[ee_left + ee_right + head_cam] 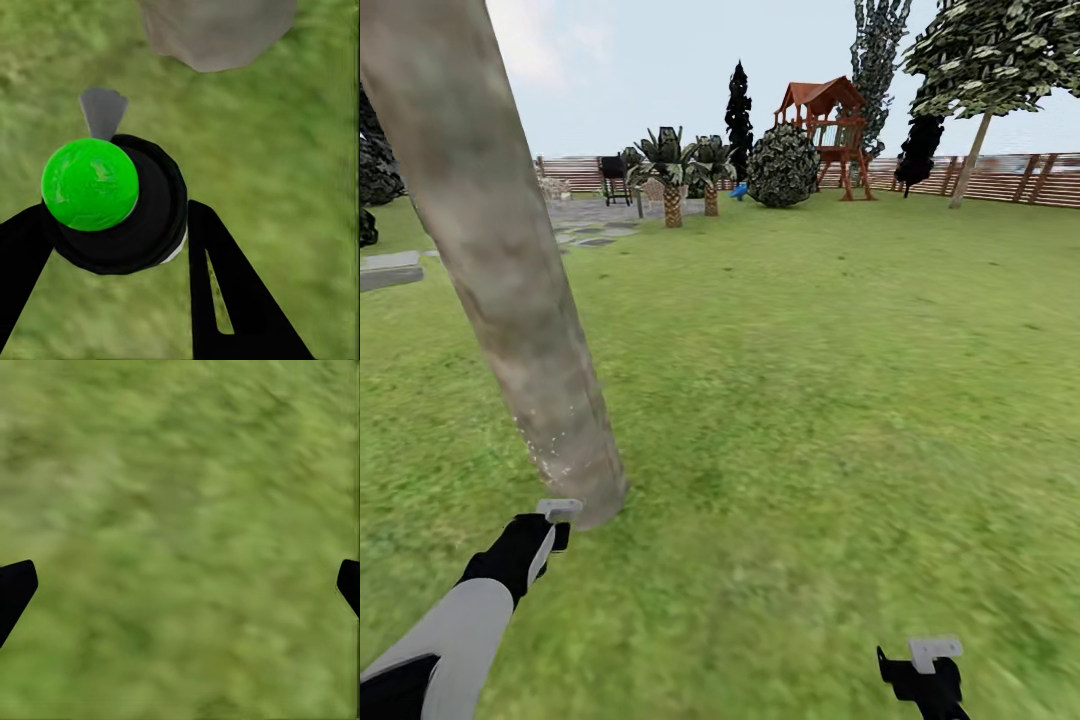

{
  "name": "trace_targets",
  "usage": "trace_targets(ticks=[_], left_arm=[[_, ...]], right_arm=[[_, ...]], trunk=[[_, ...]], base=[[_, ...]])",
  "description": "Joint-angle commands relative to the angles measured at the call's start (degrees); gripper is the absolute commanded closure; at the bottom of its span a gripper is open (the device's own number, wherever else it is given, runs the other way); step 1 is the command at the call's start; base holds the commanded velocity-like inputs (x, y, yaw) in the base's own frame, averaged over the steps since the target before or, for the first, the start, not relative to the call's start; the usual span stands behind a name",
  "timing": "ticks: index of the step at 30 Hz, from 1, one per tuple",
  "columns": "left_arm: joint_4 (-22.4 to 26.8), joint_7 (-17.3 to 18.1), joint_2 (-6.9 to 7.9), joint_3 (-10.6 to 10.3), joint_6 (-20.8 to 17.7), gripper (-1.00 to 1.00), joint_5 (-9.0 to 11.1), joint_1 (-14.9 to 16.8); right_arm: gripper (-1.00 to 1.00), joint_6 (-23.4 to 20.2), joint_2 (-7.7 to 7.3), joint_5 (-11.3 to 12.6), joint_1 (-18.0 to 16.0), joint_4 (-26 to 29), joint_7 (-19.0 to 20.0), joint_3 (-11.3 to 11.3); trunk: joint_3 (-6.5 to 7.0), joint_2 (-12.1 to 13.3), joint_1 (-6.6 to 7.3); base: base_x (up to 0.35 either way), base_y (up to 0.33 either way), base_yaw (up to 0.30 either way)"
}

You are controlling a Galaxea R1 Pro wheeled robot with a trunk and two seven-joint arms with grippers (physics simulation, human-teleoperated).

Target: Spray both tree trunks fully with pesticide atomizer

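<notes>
A thick mottled grey-beige tree trunk leans up from the grass at the left, and its base lies just ahead of my left gripper. My left gripper is shut on the pesticide atomizer, a dark round bottle seen end-on with a bright green top and a grey nozzle pointing at the trunk. Small pale specks dot the trunk's lower part. A second tree with a pale slanted trunk stands far right by the fence. My right gripper hangs open over bare grass.
Green lawn spreads ahead and to the right. Grey stepping stones lie at the left. At the back stand short palms, a round bush, a red wooden playset, a thin black tree and a brown slatted fence.
</notes>
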State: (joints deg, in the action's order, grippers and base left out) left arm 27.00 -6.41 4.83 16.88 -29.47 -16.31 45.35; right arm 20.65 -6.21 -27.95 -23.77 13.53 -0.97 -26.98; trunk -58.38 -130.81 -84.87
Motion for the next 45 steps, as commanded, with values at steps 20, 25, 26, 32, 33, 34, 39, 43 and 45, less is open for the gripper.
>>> trace_targets(ticks=[20,25,26,32,33,34,39,43,45], left_arm=[[-0.03,0.21,0.64,0.29,3.04,1.0,-0.23,0.0],[-0.25,0.23,0.71,0.33,3.01,1.0,-0.21,0.0],[-0.31,0.23,0.71,0.31,3.01,1.0,-0.21,0.0],[-0.37,0.24,0.71,0.2,3.01,1.0,-0.21,0.0],[-0.37,0.23,0.71,0.19,3.01,1.0,-0.21,0.0],[-0.37,0.24,0.71,0.18,3.01,1.0,-0.21,0.0],[-0.37,0.24,0.71,0.24,3.01,1.0,-0.21,0.0],[-0.37,0.19,0.71,0.27,3.01,1.0,-0.21,0.0],[-0.42,0.19,0.71,0.32,3.01,1.0,-0.21,0.0]], right_arm=[[-1.0,0.0,0.15,0.0,-0.03,-0.09,0.0,0.0],[-1.0,0.0,0.15,0.0,-0.04,-0.08,0.02,0.0],[-1.0,0.0,0.16,0.0,-0.04,-0.08,0.03,0.0],[-1.0,0.0,0.16,0.0,-0.03,-0.04,0.09,0.0],[-1.0,0.0,0.15,0.0,-0.04,-0.02,0.09,0.0],[-1.0,0.0,0.15,0.0,-0.01,-0.01,0.09,0.0],[-1.0,0.0,0.16,0.0,-0.02,-0.08,0.09,0.0],[-1.0,0.0,0.23,0.0,0.0,-0.09,0.09,0.0],[-1.0,0.0,0.23,0.0,-0.02,-0.07,0.09,0.0]], trunk=[[0.0,0.0,0.0],[0.0,0.0,0.0],[0.0,0.0,0.0],[0.0,0.0,0.0],[0.0,0.0,0.0],[0.0,0.0,0.0],[0.0,0.0,0.0],[0.0,0.0,0.0],[0.0,0.0,0.0]], base=[[0.133,-0.246,0.134],[0.152,-0.259,0.277],[0.172,-0.247,0.277],[0.158,-0.247,0.09],[0.047,-0.266,0.005],[0.024,-0.27,0.002],[0.005,-0.273,0.0],[0.0,-0.274,0.049],[0.018,-0.274,0.221]])
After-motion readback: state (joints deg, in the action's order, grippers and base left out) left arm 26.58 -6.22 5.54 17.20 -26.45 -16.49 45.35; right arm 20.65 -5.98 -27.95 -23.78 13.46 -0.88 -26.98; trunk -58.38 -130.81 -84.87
